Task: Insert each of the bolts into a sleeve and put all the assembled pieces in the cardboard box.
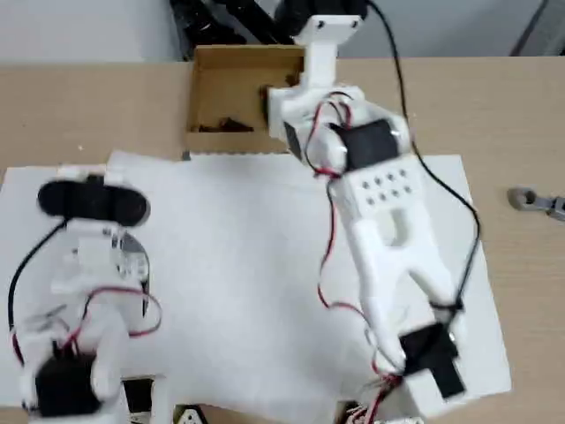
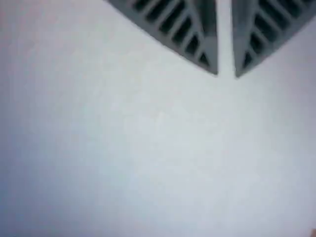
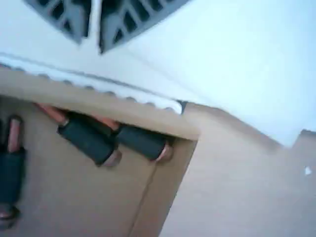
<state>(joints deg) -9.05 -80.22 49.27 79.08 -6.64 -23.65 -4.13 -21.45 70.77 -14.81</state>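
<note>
Here, three black cylindrical sleeves with copper-coloured bolts [image 3: 89, 139] lie in the brown corrugated cardboard box [image 3: 123, 116], one cut off at the edge. The ribbed grey right gripper [image 3: 96, 24] and left gripper [image 2: 224, 49] are each closed to a slit.

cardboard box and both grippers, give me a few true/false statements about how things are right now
1. The cardboard box has black sleeves in it with bolts through them. True.
2. The right gripper is clamped on a sleeve. False: it is shut with nothing between its fingers, just outside the box's wall.
3. The left gripper hangs over the white sheet, holding nothing. True.
4. The box stands in the middle of the white sheet. False: it stands on the bare wooden table, against the sheet's far edge.
</note>
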